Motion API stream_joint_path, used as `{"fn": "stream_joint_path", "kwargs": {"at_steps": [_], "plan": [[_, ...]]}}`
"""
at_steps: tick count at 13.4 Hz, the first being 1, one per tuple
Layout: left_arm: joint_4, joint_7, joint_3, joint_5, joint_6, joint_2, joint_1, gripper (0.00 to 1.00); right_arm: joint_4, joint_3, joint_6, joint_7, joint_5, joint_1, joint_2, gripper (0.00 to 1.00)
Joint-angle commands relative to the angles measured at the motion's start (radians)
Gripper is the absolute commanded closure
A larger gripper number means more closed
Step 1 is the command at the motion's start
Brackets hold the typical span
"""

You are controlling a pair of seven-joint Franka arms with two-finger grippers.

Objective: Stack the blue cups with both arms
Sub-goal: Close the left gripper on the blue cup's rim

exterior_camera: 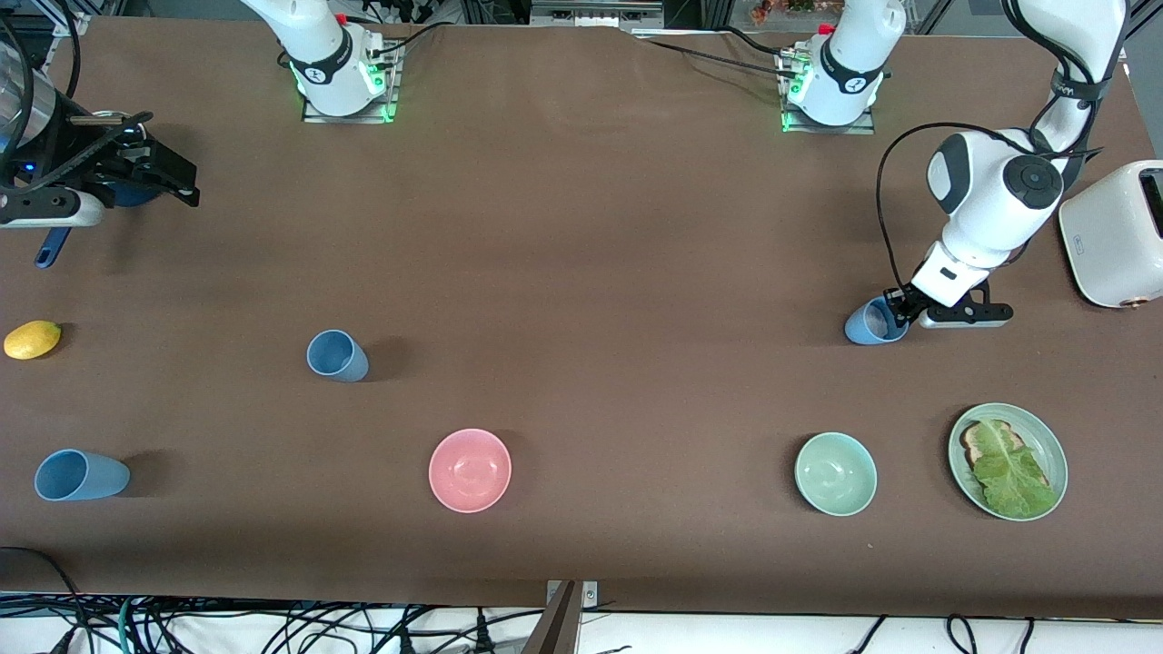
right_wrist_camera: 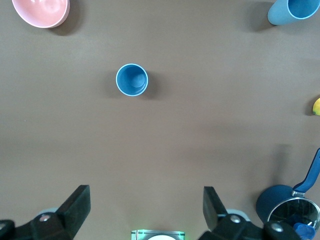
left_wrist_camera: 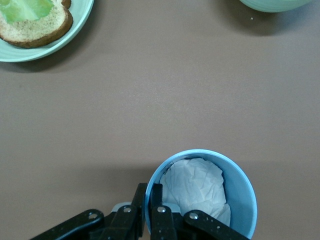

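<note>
We see the left gripper (left_wrist_camera: 147, 212) clamped on the rim of a blue cup (exterior_camera: 870, 322) near the toaster (exterior_camera: 1116, 232); only its wrist view shows crumpled white paper (left_wrist_camera: 194, 186) inside. The right gripper (right_wrist_camera: 145, 205), jaws apart, hangs above the dark-blue pot (right_wrist_camera: 280, 201), well apart from that toaster, with two more blue cups (exterior_camera: 337, 355) (exterior_camera: 80, 475) standing nearer the camera.

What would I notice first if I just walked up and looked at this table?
Probably the left claw, pinching the rim of a blue cup with crumpled white paper inside, near the white toaster. Next, the plate with toast and lettuce, nearer the front camera than that cup. Then the pink bowl and two more blue cups toward the right arm's end.
</note>
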Motion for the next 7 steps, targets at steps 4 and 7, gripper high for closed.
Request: {"fn": "stream_joint_path", "kwargs": {"at_steps": [4,7], "plan": [[-0.016,-0.044,0.002,-0.012,0.008,0.011,-0.022,1.0,-0.003,0.0,-0.01,-0.014,0.0,-0.001,-0.01,0.0],[-0.013,-0.047,0.0,-0.012,-0.019,-0.01,-0.022,1.0,-0.003,0.0,-0.009,-0.014,-0.002,-0.001,-0.01,0.0]]}}
